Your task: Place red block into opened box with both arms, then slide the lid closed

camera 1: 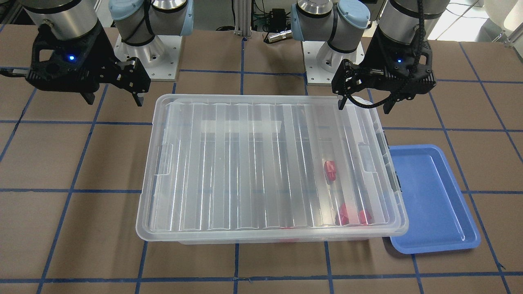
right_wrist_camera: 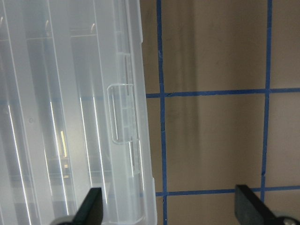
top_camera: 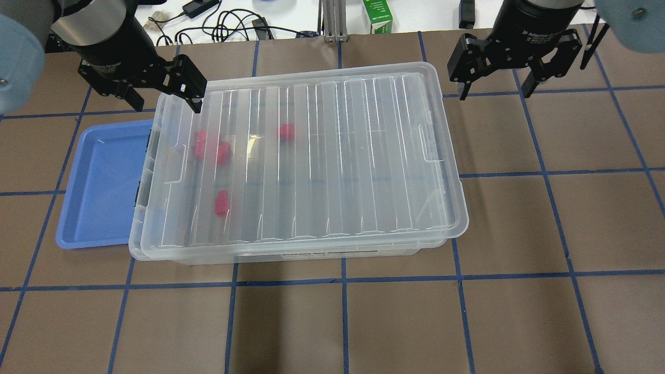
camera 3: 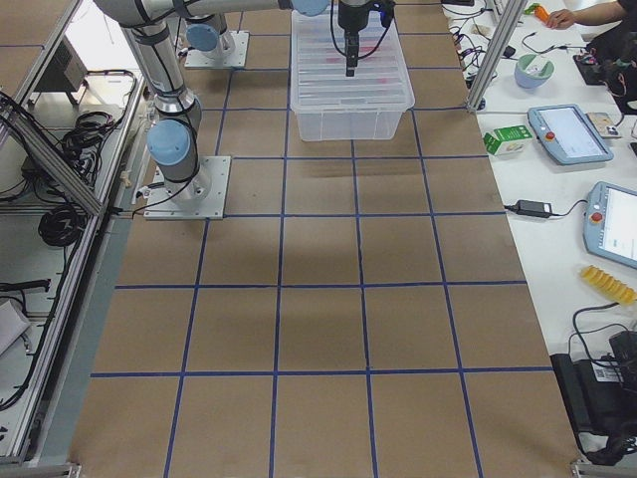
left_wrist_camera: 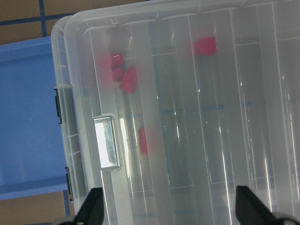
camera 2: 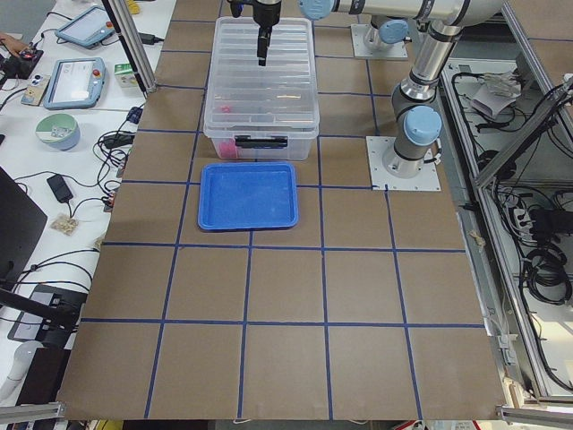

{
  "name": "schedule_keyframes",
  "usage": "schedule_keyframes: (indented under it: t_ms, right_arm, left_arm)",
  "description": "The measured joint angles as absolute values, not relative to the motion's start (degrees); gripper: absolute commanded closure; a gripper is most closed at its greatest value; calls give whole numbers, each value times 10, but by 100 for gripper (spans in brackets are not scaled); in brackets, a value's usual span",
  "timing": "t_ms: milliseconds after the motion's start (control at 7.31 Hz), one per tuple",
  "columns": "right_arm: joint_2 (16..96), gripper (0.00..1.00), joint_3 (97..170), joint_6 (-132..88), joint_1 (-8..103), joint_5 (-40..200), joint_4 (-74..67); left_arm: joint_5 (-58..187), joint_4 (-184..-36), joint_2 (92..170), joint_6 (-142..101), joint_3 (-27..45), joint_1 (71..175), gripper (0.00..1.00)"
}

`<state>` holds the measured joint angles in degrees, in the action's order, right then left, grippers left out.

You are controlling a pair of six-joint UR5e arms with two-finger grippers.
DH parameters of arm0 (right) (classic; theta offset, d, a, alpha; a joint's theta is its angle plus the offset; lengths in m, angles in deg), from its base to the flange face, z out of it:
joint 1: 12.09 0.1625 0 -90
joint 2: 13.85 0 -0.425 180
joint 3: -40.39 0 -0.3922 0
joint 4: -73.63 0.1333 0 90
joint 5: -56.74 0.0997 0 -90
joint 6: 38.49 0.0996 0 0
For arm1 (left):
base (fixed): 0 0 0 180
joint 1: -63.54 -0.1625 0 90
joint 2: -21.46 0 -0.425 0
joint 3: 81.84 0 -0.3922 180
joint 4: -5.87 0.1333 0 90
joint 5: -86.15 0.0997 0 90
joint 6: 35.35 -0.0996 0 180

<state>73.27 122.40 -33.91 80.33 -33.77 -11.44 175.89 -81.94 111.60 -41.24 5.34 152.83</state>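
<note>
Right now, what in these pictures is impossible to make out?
Red blocks: overhead view, the ribbed lid blurs them; exact count uncertain.
Blue tray: front-facing view, the lid's overhang hides one edge.
Left gripper, right gripper: side views, too small to judge.

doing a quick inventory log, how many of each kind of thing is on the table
red blocks: 4, seen through the lid
clear box: 1
clear lid: 1
blue tray: 1
total: 7

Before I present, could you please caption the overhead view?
Left gripper and right gripper, open, flank the lidded box holding red blocks.
</note>
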Motion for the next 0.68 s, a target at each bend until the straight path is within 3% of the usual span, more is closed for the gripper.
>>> schedule_keyframes:
  t_ms: [684]
  right_arm:
    - [732, 0, 1223, -317, 822, -336, -110]
  left_arm:
    - [1756, -819, 1114, -412, 56, 1530, 0]
